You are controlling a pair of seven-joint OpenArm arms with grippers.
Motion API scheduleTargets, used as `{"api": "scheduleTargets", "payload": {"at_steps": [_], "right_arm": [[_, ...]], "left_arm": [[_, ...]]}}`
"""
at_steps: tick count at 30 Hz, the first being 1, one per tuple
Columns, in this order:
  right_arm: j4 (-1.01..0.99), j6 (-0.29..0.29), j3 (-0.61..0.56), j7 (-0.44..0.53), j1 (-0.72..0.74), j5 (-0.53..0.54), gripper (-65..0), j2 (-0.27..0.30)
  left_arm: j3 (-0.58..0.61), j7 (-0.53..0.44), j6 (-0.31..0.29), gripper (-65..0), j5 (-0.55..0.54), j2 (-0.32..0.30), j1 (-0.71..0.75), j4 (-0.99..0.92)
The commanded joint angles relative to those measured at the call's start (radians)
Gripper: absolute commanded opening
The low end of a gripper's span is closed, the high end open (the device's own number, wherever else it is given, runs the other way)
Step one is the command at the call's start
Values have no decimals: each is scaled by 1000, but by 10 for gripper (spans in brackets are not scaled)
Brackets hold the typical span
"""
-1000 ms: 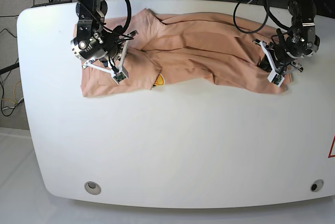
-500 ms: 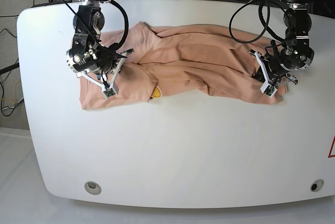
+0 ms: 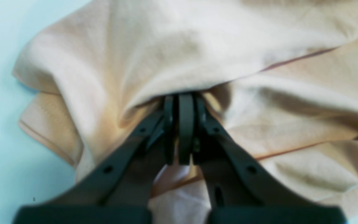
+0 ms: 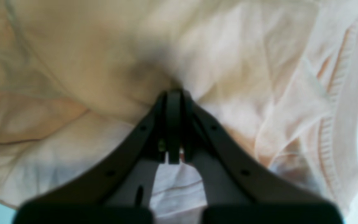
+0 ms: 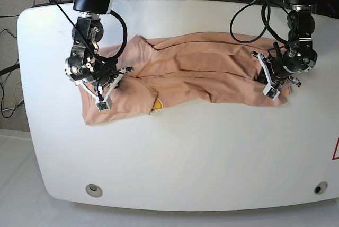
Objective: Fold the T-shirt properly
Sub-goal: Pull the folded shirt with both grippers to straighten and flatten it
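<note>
Both wrist views are soft and out of focus. In the left wrist view the tips of the left gripper (image 3: 179, 99) vanish under an overhanging fold of the T-shirt (image 3: 197, 46), so the pinched layer cannot be made out. The right gripper (image 4: 173, 93) is likewise buried in blurred cloth. In the base view the yellow-orange tag (image 5: 157, 104) is half tucked under the near hem, its print too small to read.
</note>
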Motion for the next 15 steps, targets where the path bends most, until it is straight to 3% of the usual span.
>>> {"api": "scheduleTargets", "payload": {"at_steps": [1, 15], "right_arm": [[4, -31, 7, -27, -1, -15, -635, -7], [7, -54, 130, -27, -37, -17, -636, -16]], "left_arm": [[9, 131, -5, -646, 83, 0, 10, -36], [6, 131, -5, -646, 83, -28, 7, -57]]}}
